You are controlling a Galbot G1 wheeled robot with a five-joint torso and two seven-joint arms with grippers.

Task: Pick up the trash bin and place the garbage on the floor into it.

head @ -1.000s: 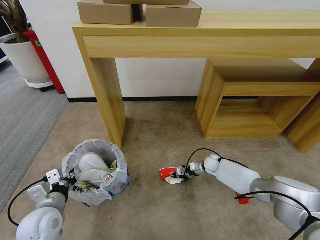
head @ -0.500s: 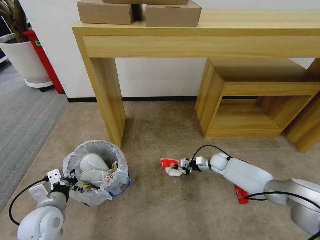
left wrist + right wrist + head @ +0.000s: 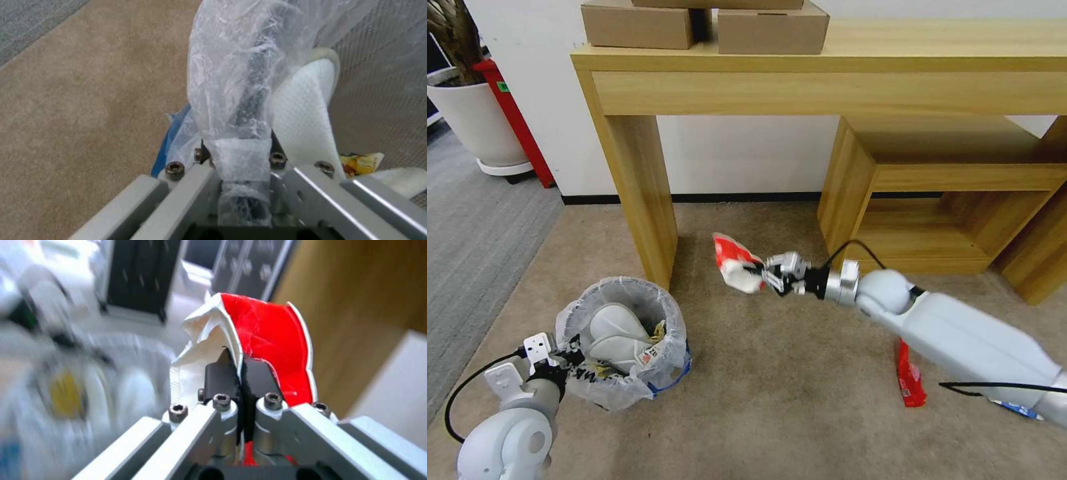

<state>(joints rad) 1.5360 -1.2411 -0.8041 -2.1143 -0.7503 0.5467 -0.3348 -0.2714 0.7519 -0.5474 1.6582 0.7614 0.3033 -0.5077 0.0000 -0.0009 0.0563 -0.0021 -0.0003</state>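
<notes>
One crushed cup (image 3: 736,261) now lifted off floor

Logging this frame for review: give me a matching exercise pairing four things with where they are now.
Things:
1. crushed cup
2. white slippers
3. red wrapper
4. cardboard boxes

Places:
A. on the carpet by the right arm
B. on top of the wooden table
C. held off the floor in the right gripper
D. inside the trash bin, whose rim the left gripper holds

Pairs: 1-C, 2-D, 3-A, 4-B
</notes>
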